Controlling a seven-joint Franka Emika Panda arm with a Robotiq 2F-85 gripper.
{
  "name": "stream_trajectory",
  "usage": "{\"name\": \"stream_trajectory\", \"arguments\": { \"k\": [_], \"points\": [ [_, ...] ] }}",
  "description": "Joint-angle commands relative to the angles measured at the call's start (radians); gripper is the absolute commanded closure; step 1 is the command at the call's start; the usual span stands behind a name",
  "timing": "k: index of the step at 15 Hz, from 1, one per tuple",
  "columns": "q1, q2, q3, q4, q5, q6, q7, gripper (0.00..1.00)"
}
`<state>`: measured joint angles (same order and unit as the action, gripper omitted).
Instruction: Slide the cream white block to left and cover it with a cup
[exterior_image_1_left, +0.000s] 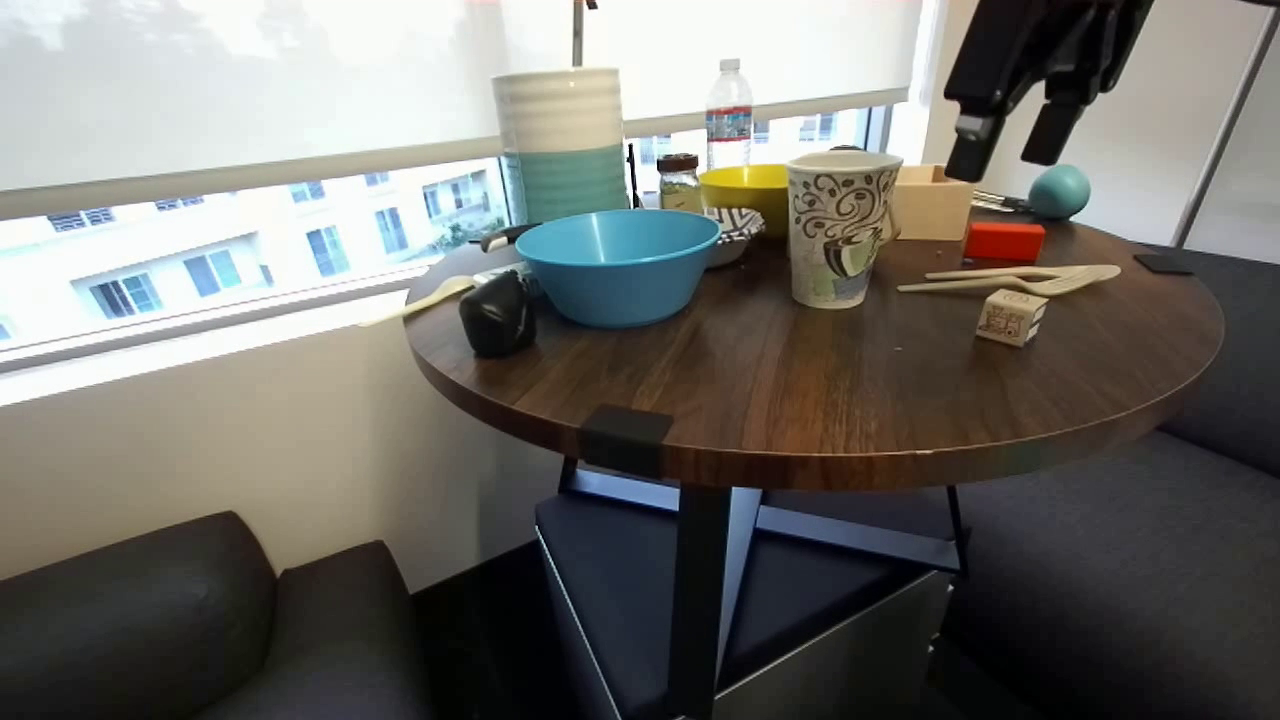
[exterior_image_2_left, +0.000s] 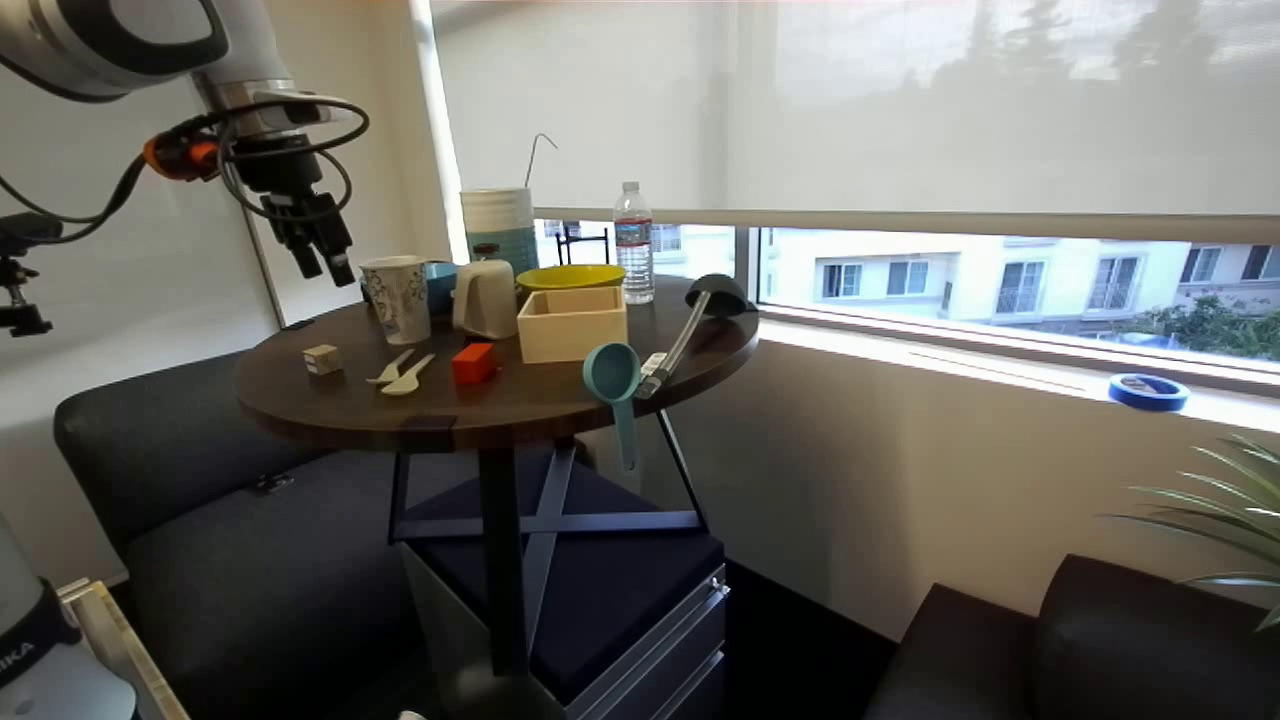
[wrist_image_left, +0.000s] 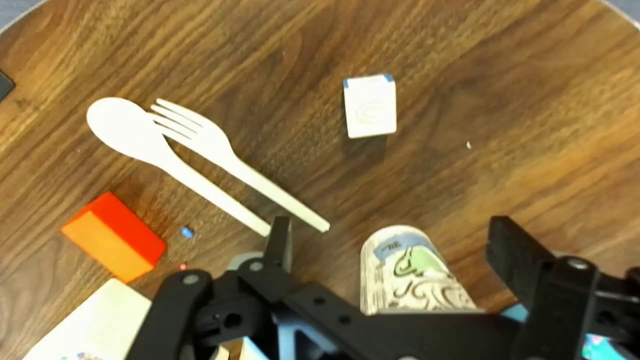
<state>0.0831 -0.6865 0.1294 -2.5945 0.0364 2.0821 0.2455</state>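
Wrist view: I have the gripper (wrist_image_left: 390, 235) above the table (wrist_image_left: 525, 100), jaws spread; block (wrist_image_left: 371, 107) and cup (wrist_image_left: 407, 270) apart, cup upright in both exterior views.

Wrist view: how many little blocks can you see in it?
2: the cream white block, above the cup in the picture, and the red block, at left, below the spoon. Others may be hidden behind the gripper.
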Motion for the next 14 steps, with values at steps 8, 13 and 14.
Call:
{"name": "stream_trajectory", "arguments": {
  "k": [8, 13, 14],
  "points": [
    [-0.104, 0.055, 0.125, -0.003, -0.079, 0.301, 0.138, 0.00],
    [-0.103, 0.103, 0.151, -0.002, -0.115, 0.294, 0.162, 0.00],
    [-0.097, 0.108, 0.149, 0.001, -0.112, 0.289, 0.159, 0.00]
  ]
}}
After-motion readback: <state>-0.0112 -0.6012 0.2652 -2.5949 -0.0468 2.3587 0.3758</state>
